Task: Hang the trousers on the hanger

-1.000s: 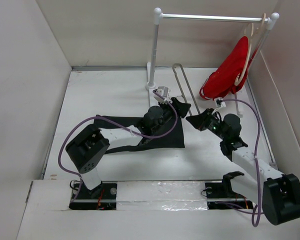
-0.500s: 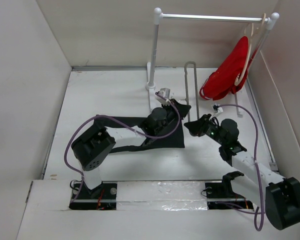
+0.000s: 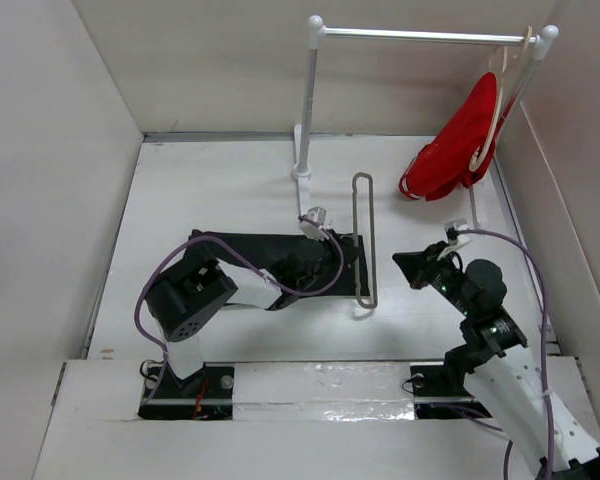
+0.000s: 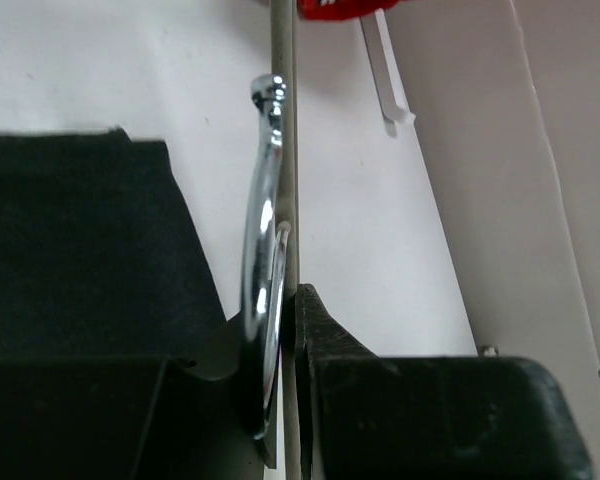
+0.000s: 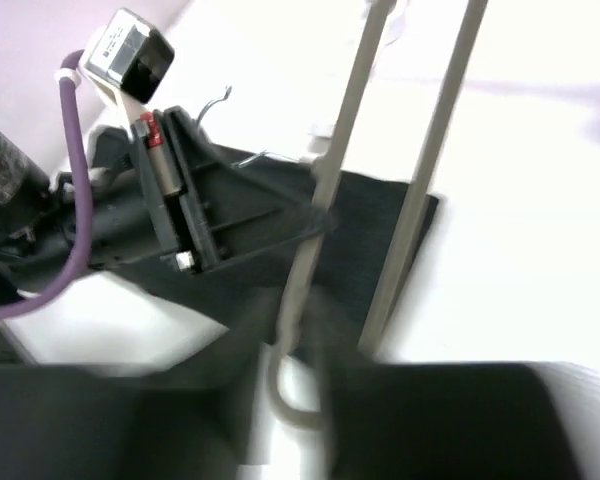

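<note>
Trousers [image 3: 260, 248]: black soft fabric, spread flat on the white table [image 3: 210, 180], left of centre. In the top view the cloth runs from near the left arm's elbow across to the hanger. The left arm and its purple cable [image 3: 180, 250] lie over the middle of it. In the left wrist view the cloth fills the left half of the frame as a dark sheet, with bare table beyond its far edge.

Left gripper [image 4: 288, 310]: reached out to the right over the right-hand end of the trousers. Its jaws are closed together on the hanger. In its own camera the thin grey rod runs straight up between the two black fingers, and the chrome hook [image 4: 263, 230] curves up just beside it.

Hanger [image 3: 374, 240]: thin, pale grey. From above it shows as a narrow upright loop at the right edge of the trousers. Its left bar is over the black cloth and its right bar is over bare table. The right wrist view shows both bars crossing the corner of the fabric.

Garment rack [image 3: 420, 36]: white, with one post behind the hanger and a rail running right along the back wall.

Right gripper [image 3: 405, 265]: just right of the hanger, pointed toward it and clear of it. Its own camera view is blurred, so whether its jaws are apart or together cannot be told.

Red garment [image 3: 460, 145]: hangs on a beige hanger [image 3: 495, 95] at the right end of the rail, well apart from the trousers.
</note>
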You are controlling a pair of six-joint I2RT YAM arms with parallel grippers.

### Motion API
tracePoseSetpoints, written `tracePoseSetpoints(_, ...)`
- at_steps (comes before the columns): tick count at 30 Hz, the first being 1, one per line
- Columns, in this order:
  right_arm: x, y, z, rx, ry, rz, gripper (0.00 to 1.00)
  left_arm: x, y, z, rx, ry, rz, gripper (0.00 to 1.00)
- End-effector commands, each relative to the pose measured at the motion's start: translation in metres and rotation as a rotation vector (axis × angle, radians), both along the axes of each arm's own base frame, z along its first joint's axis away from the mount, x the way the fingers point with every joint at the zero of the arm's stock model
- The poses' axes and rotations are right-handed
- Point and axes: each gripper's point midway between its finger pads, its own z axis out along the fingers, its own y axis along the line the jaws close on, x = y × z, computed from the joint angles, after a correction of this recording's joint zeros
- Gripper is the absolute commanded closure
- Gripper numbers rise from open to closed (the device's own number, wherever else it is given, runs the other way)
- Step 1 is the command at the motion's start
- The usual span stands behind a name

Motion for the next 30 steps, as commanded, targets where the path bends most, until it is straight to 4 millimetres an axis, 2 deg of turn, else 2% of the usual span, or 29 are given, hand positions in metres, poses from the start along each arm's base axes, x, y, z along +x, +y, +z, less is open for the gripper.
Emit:
tracePoseSetpoints(1,-0.002,-0.024,-0.017,-0.153,0.053,-0.091,1.00,-0.021,-0.015,0.045,-0.158,-0.017,-0.042,1.00)
tracePoseSetpoints(2,-0.002,-0.020,-0.020,-0.164,0.062,-0.068,1.00,-0.030,-0.020,0.040,-0.156,0.001,-0.055,1.00)
tracePoseSetpoints(3,0.003,-0.017,-0.032,-0.187,0.097,-0.050,1.00,-0.033,-0.020,0.037,-0.153,0.012,-0.053,1.00)
tracePoseSetpoints(5,0.006,-0.008,-0.043,-0.231,0.128,-0.001,1.00,-0.036,-0.013,0.024,-0.141,0.046,-0.022,1.00)
tracePoseSetpoints(6,0.010,-0.005,-0.057,-0.255,0.178,0.008,1.00,-0.041,-0.012,0.020,-0.154,0.072,-0.015,1.00)
tracePoseSetpoints(8,0.013,0.006,-0.061,-0.262,0.177,0.042,1.00,-0.042,-0.005,0.007,-0.149,0.095,0.009,1.00)
tracePoseSetpoints(9,0.019,0.012,-0.057,-0.250,0.146,0.048,0.99,-0.043,-0.004,0.003,-0.148,0.104,0.011,1.00)
tracePoseSetpoints(10,0.021,0.015,-0.070,-0.266,0.186,0.054,0.95,-0.043,-0.006,-0.001,-0.152,0.119,0.008,1.00)
tracePoseSetpoints(12,0.031,0.021,-0.070,-0.266,0.174,0.048,0.89,-0.042,-0.005,-0.009,-0.140,0.131,0.017,1.00)
tracePoseSetpoints(13,0.034,0.023,-0.081,-0.281,0.211,0.048,0.84,-0.040,-0.003,-0.012,-0.135,0.129,0.035,1.00)
tracePoseSetpoints(18,0.052,0.037,-0.091,-0.271,0.213,0.066,0.81,-0.038,-0.001,-0.027,-0.110,0.142,0.054,1.00)
tracePoseSetpoints(20,0.055,0.045,-0.105,-0.293,0.244,0.087,0.81,-0.038,-0.007,-0.034,-0.096,0.149,0.036,1.00)
tracePoseSetpoints(22,0.061,0.051,-0.106,-0.298,0.245,0.091,0.81,-0.036,-0.011,-0.038,-0.097,0.164,0.016,1.00)
tracePoseSetpoints(27,0.070,0.055,-0.120,-0.311,0.265,0.078,0.78,-0.033,-0.009,-0.053,-0.089,0.184,0.030,1.00)
tracePoseSetpoints(30,0.074,0.054,-0.125,-0.315,0.268,0.054,0.74,-0.035,-0.012,-0.053,-0.100,0.184,0.014,1.00)
